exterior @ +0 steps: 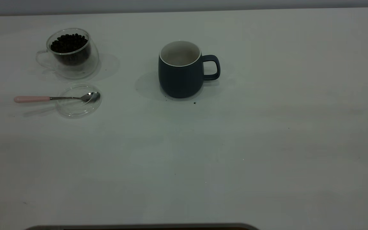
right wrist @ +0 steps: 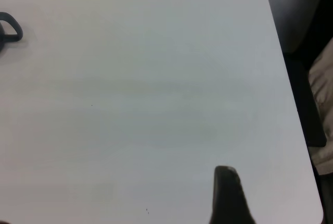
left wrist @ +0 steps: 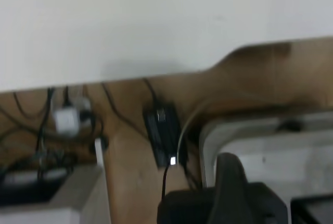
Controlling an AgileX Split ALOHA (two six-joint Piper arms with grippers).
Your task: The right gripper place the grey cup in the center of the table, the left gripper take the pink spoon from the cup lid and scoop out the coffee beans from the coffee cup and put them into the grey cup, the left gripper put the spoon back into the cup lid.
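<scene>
White table (exterior: 267,143), dark specks; wood floor (left wrist: 130,182) with cables below. Grippers open on both arms.

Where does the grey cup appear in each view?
Exterior view: the grey cup stands upright near the centre, handle toward the right arm's side.
Left wrist view: not in it.
Right wrist view: only its handle shows at the edge.
Shared landmark: the white table.

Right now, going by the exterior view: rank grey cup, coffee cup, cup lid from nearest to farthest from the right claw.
The right claw is outside that view, over the right part of the table.
1. grey cup, centre, handle on the right.
2. coffee cup and cup lid, far left: too close to call.
</scene>
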